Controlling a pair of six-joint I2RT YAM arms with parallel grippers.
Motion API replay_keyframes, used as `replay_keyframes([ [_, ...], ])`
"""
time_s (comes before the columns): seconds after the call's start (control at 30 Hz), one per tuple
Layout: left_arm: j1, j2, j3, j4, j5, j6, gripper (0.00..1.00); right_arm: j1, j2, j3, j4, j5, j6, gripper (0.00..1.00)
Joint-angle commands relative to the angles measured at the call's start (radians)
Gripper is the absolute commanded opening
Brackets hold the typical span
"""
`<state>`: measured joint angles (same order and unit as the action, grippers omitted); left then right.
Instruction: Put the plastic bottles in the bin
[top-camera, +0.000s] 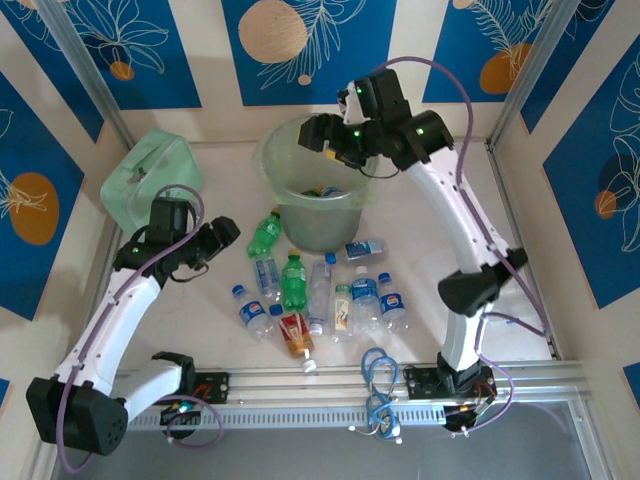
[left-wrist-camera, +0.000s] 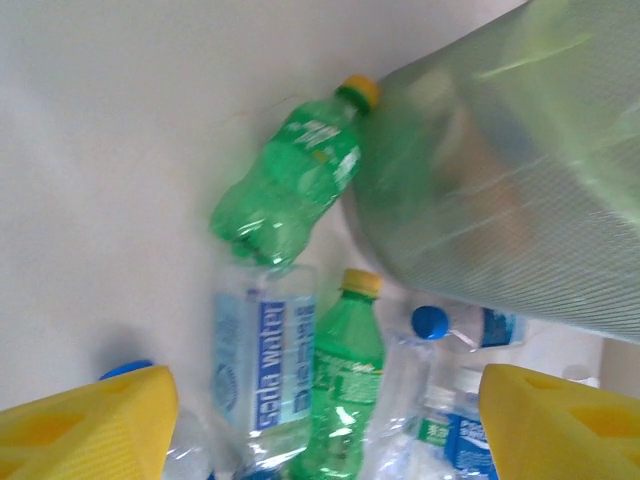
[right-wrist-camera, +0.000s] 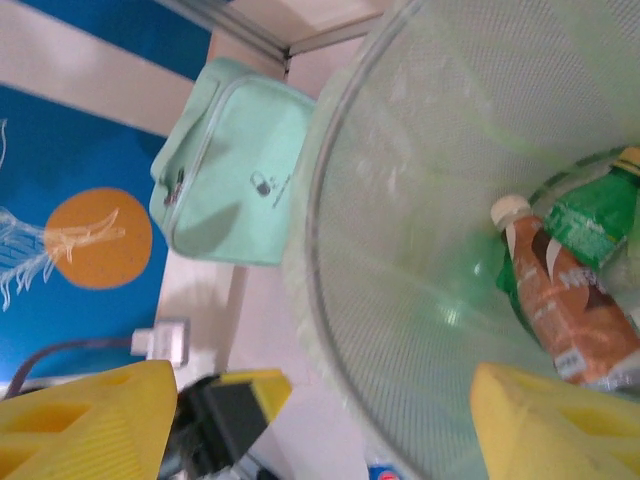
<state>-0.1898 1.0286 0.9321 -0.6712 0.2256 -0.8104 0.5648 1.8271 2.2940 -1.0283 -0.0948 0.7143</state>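
2 bottles (right-wrist-camera: 570, 310) lie inside the bin (right-wrist-camera: 400, 200); left gripper (left-wrist-camera: 325, 430) and right gripper (right-wrist-camera: 320, 425) spread, empty.

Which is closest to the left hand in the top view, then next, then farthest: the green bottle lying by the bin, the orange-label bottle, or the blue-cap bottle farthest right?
1. Green bottle, lying just right of the left hand, at the foot of the bin.
2. Orange-label bottle, at the pile's near edge.
3. Blue-cap bottle, at the pile's right end.
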Motion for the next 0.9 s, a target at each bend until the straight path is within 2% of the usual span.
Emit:
replay_keyframes([
  [0.0, 0.010, -0.020, -0.056, -0.059, -0.011, -0.029, 0.74, 0.050, -0.141, -0.174, 0.071, 0.052, -0.089, 0.77],
  [0.2, 0.006, -0.027, -0.160, -0.086, 0.000, -0.044, 0.68, 0.069, -0.426, -0.596, 0.212, 0.095, -0.061, 0.78],
  [0.37, -0.006, 0.016, -0.219, -0.061, -0.004, -0.049, 0.67, 0.072, -0.553, -0.810, 0.250, 0.078, -0.016, 0.79],
  [0.57, -0.020, 0.103, -0.260, 0.023, -0.004, -0.083, 0.64, 0.103, -0.567, -0.843, 0.249, 0.083, -0.004, 0.79],
  [0.87, -0.044, 0.229, -0.251, 0.102, -0.009, -0.111, 0.61, 0.158, -0.488, -0.782, 0.263, 0.075, -0.016, 0.79],
])
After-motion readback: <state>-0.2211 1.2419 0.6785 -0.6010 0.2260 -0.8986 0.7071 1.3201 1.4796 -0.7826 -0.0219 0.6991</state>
